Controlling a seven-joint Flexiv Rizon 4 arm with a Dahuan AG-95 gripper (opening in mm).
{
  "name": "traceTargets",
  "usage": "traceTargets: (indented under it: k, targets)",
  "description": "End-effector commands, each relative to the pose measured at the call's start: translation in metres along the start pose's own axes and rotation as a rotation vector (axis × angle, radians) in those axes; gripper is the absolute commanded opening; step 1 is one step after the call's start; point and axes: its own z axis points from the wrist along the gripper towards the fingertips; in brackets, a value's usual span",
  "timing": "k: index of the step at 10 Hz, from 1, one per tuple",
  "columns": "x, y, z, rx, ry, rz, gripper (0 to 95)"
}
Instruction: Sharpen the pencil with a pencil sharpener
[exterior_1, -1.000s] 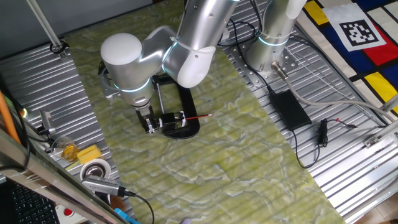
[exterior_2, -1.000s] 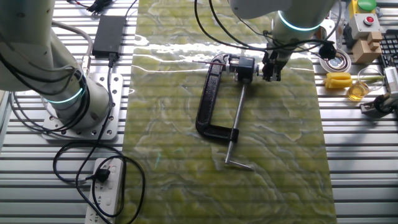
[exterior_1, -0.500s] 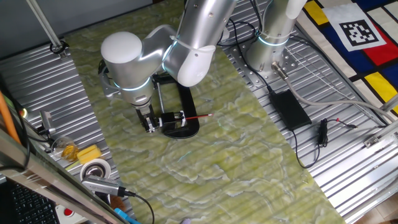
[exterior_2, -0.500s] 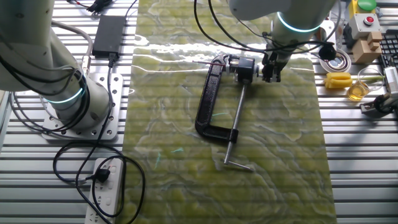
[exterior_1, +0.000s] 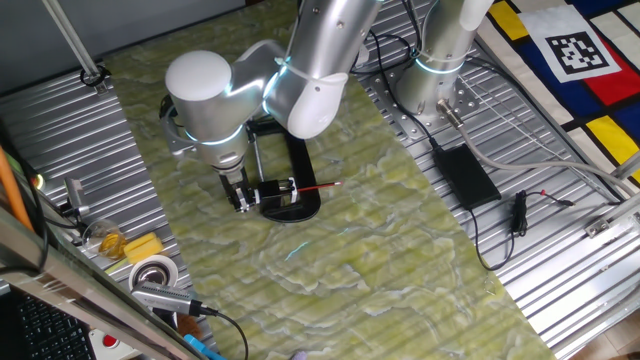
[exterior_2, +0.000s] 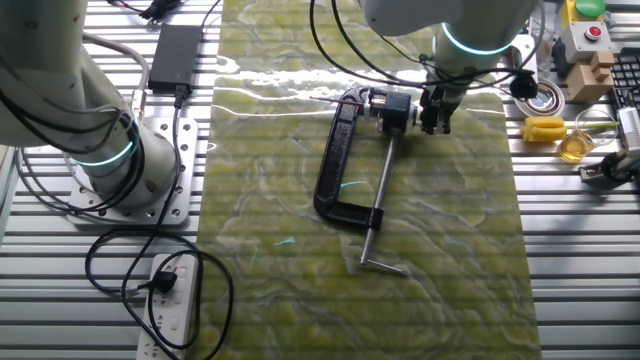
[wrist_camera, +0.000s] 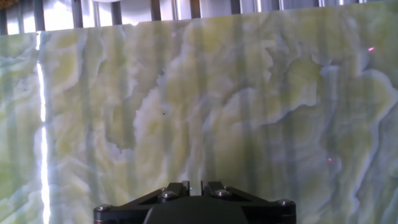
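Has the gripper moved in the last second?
No. The gripper stays beside the C-clamp; only the arm's elbow shifted slightly.

From my seat the bench (exterior_1: 60, 130) shows bare ribbed metal with a dull silver sheen, and over its middle lies a mat (exterior_1: 380, 260) printed like green-yellow marble, smooth and glossy enough to throw white glare in the other fixed view. The C-clamp (exterior_2: 345, 150) looks like matt black painted metal, with a bright polished steel rod. The pencil (exterior_1: 320, 188) has a red painted finish. The claw (exterior_1: 241, 202) looks dark, its arm casing satin silver.
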Motion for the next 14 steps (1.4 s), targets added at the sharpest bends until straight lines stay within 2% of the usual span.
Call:
traceTargets:
  k: [1, 9, 11, 14]
  targets:
    - [0.002, -0.001, 0.0, -0.003, 0.006, 0.002, 0.0]
    - [0.003, -0.011, -0.002, -0.003, 0.022, -0.017, 0.0]
    - [0.002, -0.014, -0.007, -0.012, 0.042, -0.02, 0.0]
    - [0.004, -0.015, -0.008, -0.004, 0.049, -0.025, 0.0]
